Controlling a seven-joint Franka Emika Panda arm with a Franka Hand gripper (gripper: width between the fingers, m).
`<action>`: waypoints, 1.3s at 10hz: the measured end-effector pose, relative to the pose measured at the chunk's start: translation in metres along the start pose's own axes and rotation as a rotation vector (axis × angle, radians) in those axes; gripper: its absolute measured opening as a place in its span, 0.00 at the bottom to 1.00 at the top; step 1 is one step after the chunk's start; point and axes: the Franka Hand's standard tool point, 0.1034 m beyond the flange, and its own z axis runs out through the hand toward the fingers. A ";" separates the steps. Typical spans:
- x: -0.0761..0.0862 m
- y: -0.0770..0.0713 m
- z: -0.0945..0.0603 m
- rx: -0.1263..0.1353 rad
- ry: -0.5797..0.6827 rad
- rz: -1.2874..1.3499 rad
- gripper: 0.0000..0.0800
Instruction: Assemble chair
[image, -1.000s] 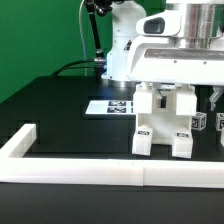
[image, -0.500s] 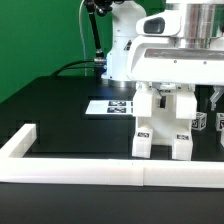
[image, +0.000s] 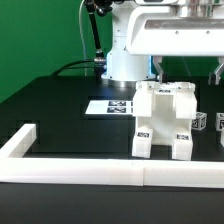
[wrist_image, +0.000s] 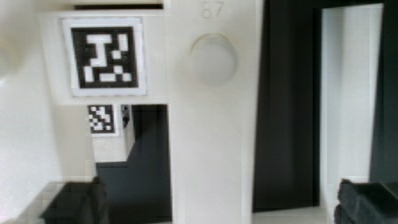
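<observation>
Tool has lifted off chair. A sec ago it straddled the top, now it's above it. Jaws fully wide, nothing held, no contact. Chair stands upright on tabletop, exterior view's right, near the front rail. Prob release done, next part due.

Low exterior, wrist close on chair

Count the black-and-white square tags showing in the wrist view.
2. A large tag sits on the near white chair panel; a smaller tag shows farther back, in the gap beside the white upright. More may be hidden behind these parts.
</observation>
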 end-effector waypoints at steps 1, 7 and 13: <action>-0.010 -0.010 -0.008 0.009 0.001 0.034 0.81; -0.030 -0.036 -0.015 0.018 -0.010 0.035 0.81; -0.071 -0.095 0.012 0.017 0.007 0.007 0.81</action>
